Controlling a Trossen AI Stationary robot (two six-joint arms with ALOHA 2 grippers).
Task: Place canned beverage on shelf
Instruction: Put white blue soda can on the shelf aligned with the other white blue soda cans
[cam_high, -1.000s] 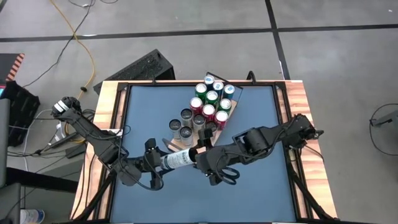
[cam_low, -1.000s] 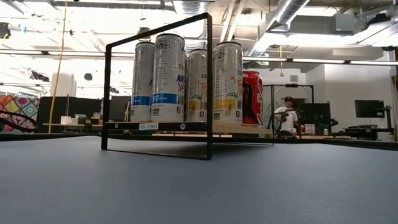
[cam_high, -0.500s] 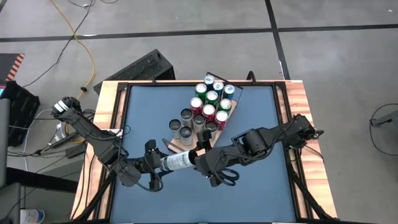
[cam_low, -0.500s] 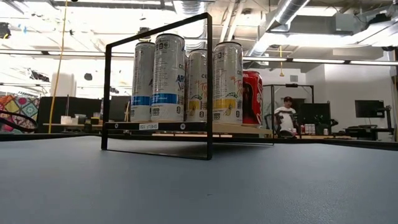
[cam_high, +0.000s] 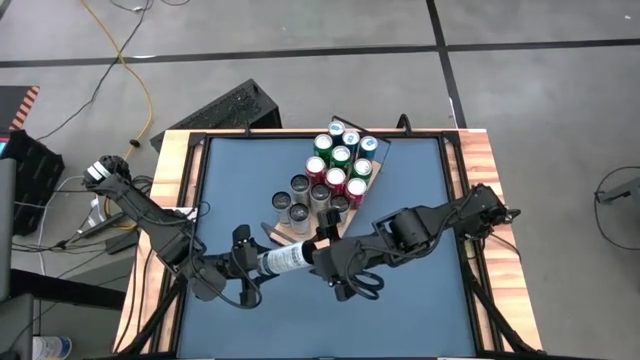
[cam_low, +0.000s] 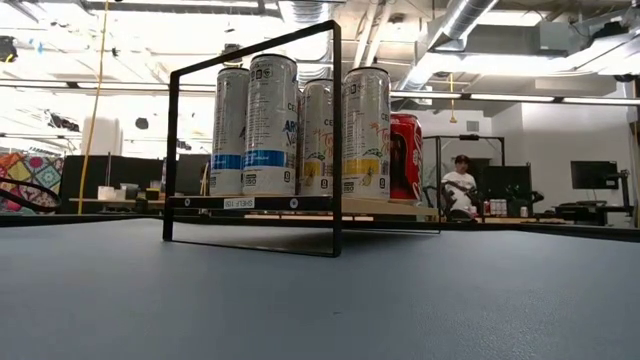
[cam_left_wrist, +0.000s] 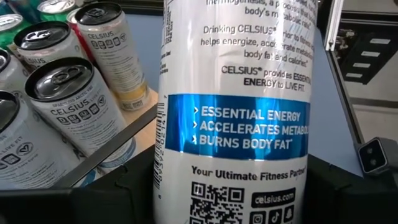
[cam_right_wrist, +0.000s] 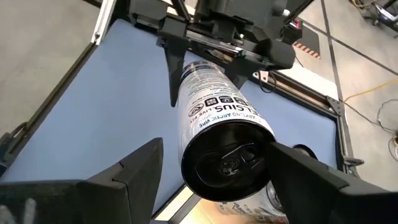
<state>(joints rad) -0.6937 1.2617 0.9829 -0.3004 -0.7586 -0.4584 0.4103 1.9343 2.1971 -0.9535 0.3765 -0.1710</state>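
Note:
A slim white and blue can (cam_high: 288, 258) hangs lying on its side over the blue tabletop, just in front of the shelf. My left gripper (cam_high: 252, 262) is shut on its base end. My right gripper (cam_high: 322, 252) is open, and its fingers (cam_right_wrist: 134, 171) stand either side of the can's top end (cam_right_wrist: 227, 158). The shelf (cam_high: 352, 205) is a light-wood board set at a slant on the table. Several cans (cam_high: 340, 160) stand upright on it behind its black wire rail (cam_low: 335, 130). My left gripper pinches the can's lower part (cam_left_wrist: 236, 186), near the base, between its two fingers. The fingers come roughly level from the table's left side and lie along the can. The can is clear of the table, nearly level, its top toward my right gripper. My right gripper has a plain gap on one side of the can; whether the other finger (cam_right_wrist: 298, 168) touches it I cannot tell.
The table's wooden rim (cam_high: 180, 160) frames the blue top, with free room in front and at the left. A black keyboard-like thing (cam_high: 232, 108) lies on the floor beyond the far edge. A person (cam_low: 460, 185) sits far off in the room.

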